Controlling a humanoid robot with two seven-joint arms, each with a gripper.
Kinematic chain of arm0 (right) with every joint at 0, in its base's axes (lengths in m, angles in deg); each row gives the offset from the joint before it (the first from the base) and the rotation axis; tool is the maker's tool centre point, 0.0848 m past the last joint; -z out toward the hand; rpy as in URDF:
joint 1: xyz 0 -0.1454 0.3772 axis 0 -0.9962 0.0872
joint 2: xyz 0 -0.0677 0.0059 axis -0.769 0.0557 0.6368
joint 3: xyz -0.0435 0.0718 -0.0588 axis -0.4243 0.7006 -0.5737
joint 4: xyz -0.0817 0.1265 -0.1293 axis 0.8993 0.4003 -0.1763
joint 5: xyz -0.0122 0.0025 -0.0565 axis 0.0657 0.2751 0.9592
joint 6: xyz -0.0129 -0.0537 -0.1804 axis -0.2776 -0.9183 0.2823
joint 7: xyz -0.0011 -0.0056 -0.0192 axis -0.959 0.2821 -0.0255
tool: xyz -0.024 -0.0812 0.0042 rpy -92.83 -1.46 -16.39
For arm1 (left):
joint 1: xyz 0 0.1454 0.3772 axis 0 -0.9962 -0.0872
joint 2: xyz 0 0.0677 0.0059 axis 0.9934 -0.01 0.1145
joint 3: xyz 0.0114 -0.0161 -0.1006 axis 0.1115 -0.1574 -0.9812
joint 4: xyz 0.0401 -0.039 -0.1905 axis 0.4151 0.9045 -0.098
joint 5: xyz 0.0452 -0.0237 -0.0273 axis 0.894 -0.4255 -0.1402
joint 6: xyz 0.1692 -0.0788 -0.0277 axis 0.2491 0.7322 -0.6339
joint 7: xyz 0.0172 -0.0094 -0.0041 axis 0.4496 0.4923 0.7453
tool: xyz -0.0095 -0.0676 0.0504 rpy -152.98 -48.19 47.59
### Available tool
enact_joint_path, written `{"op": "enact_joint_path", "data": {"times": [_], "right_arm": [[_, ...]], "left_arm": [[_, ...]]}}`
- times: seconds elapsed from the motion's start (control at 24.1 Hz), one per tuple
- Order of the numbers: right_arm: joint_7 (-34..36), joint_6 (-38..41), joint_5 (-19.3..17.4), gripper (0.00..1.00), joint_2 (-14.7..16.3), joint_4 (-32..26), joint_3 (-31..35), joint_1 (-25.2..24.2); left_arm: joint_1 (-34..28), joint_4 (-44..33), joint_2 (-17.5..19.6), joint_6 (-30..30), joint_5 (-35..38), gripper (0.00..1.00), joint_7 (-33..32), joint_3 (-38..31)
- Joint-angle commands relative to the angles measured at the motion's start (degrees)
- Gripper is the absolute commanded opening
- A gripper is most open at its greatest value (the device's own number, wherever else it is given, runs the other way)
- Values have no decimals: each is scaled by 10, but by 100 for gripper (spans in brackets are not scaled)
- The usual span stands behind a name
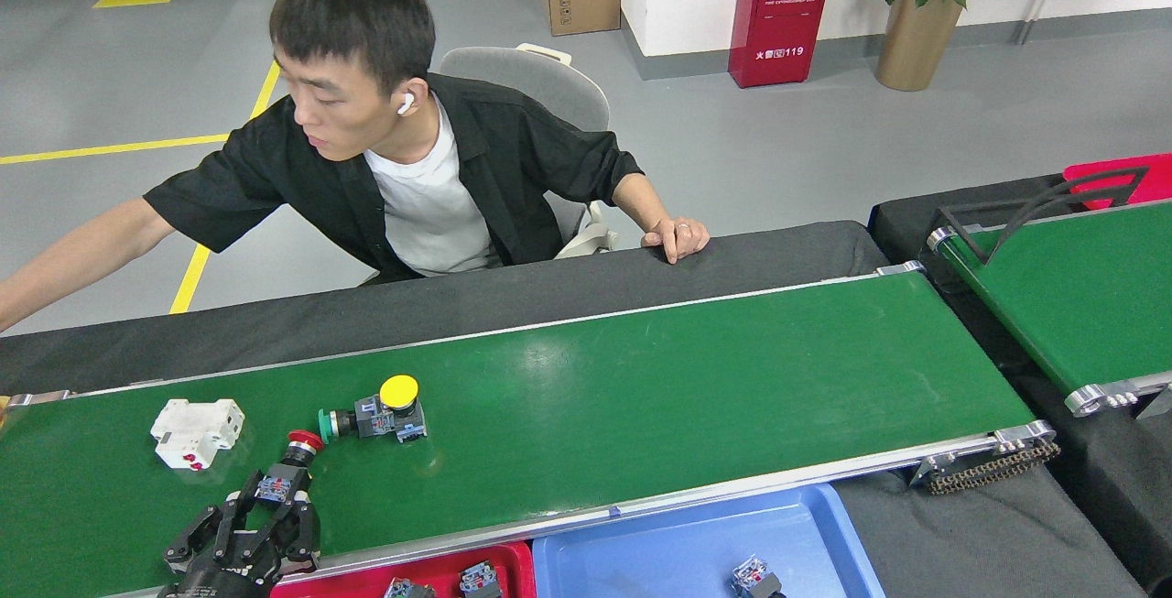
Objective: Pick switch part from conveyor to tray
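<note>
Left gripper (271,499) fingers (298,517) are closed narrowly around the body of the red-capped switch (286,471), at the near edge of the conveyor (696,378) toward its left end. A white breaker (195,431) and a yellow-capped switch (385,409) are seen farther in. Red tray (508,561) and blue tray (659,548) are set below the near rail. Right gripper is not seen.

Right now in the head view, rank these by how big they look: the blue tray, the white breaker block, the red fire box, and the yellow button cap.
Largest to smallest:
1. blue tray
2. red fire box, though it stands farther away
3. white breaker block
4. yellow button cap
</note>
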Motion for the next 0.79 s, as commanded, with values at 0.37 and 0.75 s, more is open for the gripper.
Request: {"op": "enact_joint_path", "data": {"times": [0.37,0.75], "right_arm": [[3,10,-9,100,2,-9,11,0],[45,-30,-35,100,65,-18,154,-63]], "left_arm": [[-151,-176,22,-227,-54,32,7,-56],[-209,-176,15,-246,-77,100,23,-118]]}}
